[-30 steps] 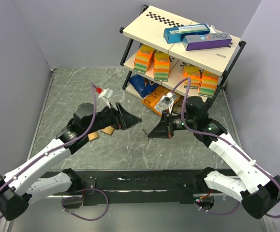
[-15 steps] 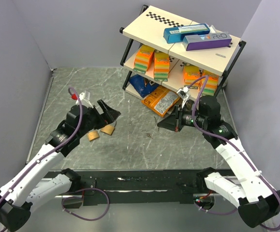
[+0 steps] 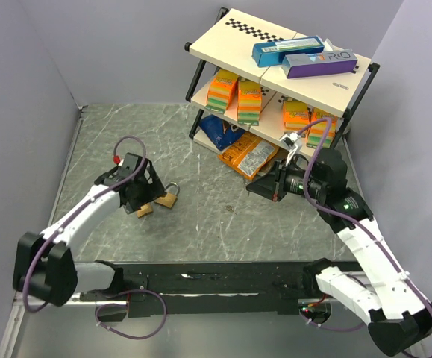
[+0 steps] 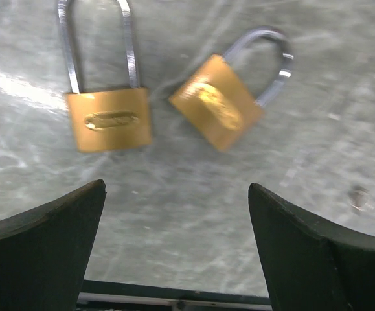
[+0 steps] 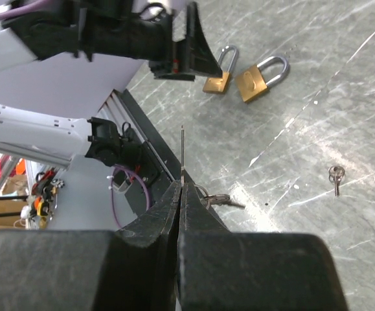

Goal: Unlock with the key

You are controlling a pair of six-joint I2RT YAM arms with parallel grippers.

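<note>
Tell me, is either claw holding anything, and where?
The right gripper pinches a thin dark metal key by its head end; the left gripper holds nothing.

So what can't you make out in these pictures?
Upright padlock, tilted padlock: keyholes show in no view; left wrist view blurs the engraving.
Key in right gripper: edge-on sliver in right wrist view; too small from above to show teeth.
Second key on table: too small to show teeth.

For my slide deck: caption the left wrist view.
Open left pincer above a long-shackled padlock and a tilted padlock on the table.
</note>
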